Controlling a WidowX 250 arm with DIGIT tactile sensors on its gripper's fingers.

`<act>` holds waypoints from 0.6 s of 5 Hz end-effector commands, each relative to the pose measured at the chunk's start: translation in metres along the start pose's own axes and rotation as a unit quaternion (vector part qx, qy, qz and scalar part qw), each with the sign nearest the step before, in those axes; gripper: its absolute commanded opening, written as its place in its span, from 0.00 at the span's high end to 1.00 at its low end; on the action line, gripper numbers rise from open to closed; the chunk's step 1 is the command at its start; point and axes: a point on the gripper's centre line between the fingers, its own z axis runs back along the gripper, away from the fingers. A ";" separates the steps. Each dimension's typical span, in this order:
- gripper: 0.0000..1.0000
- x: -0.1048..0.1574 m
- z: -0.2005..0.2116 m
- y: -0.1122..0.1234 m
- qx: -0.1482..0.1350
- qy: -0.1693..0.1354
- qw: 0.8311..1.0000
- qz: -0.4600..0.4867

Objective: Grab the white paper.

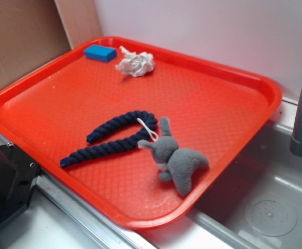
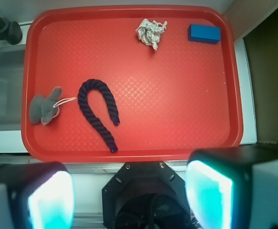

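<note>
The pincer (image 2: 129, 195) hangs high above the near edge of the red tray (image 2: 229, 95), fingers spread wide and holding nothing, its two pads glowing teal at the bottom of the wrist view. The white paper (image 2: 150, 31) sits crumpled at the far end of the tray, just beside the blue block (image 2: 204, 33) and apart from it by a small gap.

Here's the danger: that block is close, so a descent drifting towards it could clip it or catch it along with the wad. The paper looks light and springy too; a closing finger might nudge it away rather than trap it.

The dark blue rope (image 2: 98, 112) and grey plush bunny (image 2: 44, 107) lie well clear, nearer the pincer. From the exterior view the bunny's white string loop (image 1: 148, 129) shows crossing the rope; the wrist view leaves that unclear. The exterior misses the pincer, unless the black shape at its lower left is part of the arm.
</note>
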 end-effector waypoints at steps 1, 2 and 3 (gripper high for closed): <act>0.00 0.000 0.000 0.000 0.000 0.000 1.000 0.000; 0.00 0.014 -0.012 0.003 0.026 -0.037 0.997 0.066; 0.00 0.029 -0.021 0.011 0.027 -0.076 0.988 0.133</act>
